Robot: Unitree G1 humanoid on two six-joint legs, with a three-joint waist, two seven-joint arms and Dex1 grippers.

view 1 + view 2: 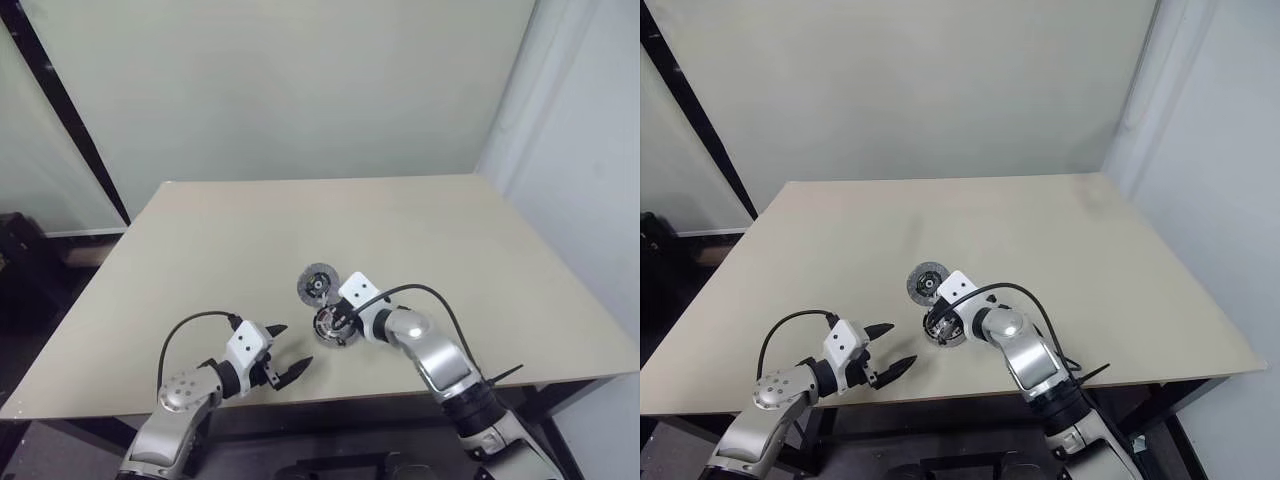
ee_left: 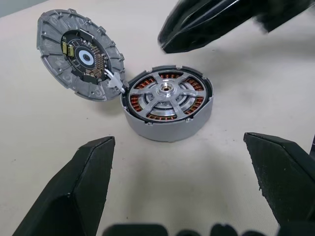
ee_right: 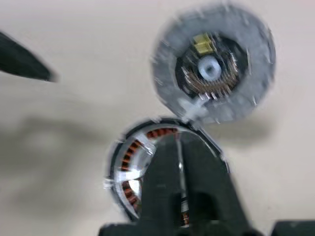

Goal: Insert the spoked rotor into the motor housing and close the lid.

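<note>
So the rotor (image 2: 167, 93) is already sitting down inside the housing (image 2: 168, 105). From the left wrist view you can see its spokes and hub flush in the middle, with the copper windings peeking out between the spokes all the way round. Looks seated to me, not cocked to one side, though that's a judgement call from one angle.

The lid (image 2: 78, 53) is not on yet. It's tipped up on its edge just beside the housing, touching it at the rim where a small tab or hinge bit joins the two, with its inner face (dark hub, little circuit parts) showing. So insert step: done, as far as I can tell. Closing step: all still to do.

The right gripper (image 3: 179, 147) has its fingers pressed together with nothing between them, and it's moving over the housing, tips pointing toward the lid's joint. My guess is it's lining up to nudge or flip the lid over. The picture there is smeared, so I can't say whether it's actually touching the rotor.

The left gripper (image 1: 287, 350) is spread wide, holding nothing, hovering near the front edge of the table (image 1: 450, 230), a bit apart from the parts and aimed at them.
</note>
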